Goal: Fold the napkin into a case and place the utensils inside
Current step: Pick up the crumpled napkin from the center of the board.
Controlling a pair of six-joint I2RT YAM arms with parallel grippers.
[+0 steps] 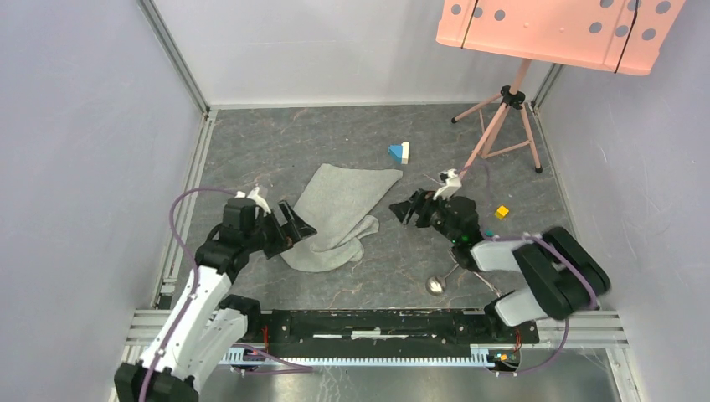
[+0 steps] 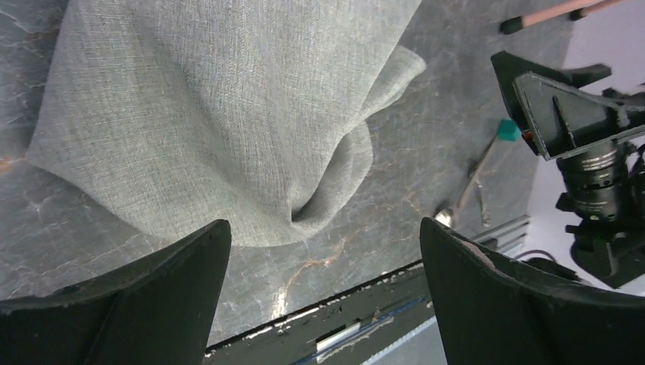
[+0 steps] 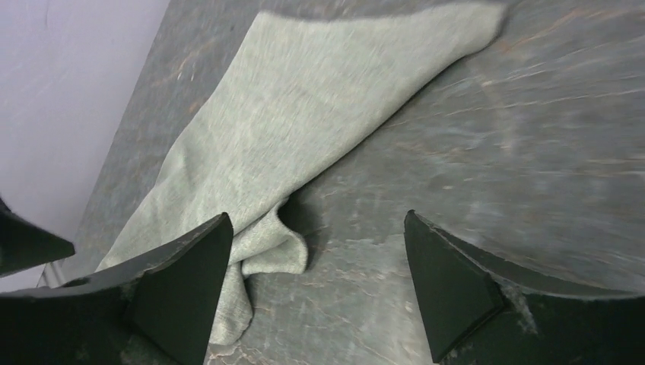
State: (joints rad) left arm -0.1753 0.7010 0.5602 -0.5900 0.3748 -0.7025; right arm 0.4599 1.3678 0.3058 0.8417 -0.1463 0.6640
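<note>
Napkin (image 1: 339, 213) lies loosely bunched on the table (image 1: 276, 142), left of centre. Its far edge runs straight and stops short of the blue and white blocks (image 1: 399, 152). Its near edge is a rounded fold, clear of the front rail (image 1: 377, 322).

Left jaws: spread wide, holding nothing, well above the napkin's left border.

Right jaws: spread wide, holding nothing, just off the napkin's right lobe, with bare table beneath them.

Spoon (image 1: 435, 285) rests on bare table near the front rail beside the right arm, well apart from the napkin. The fork is not clearly made out.

A yellow block (image 1: 501, 212) sits to the right. A tripod (image 1: 502, 126) occupies the far right corner.
</note>
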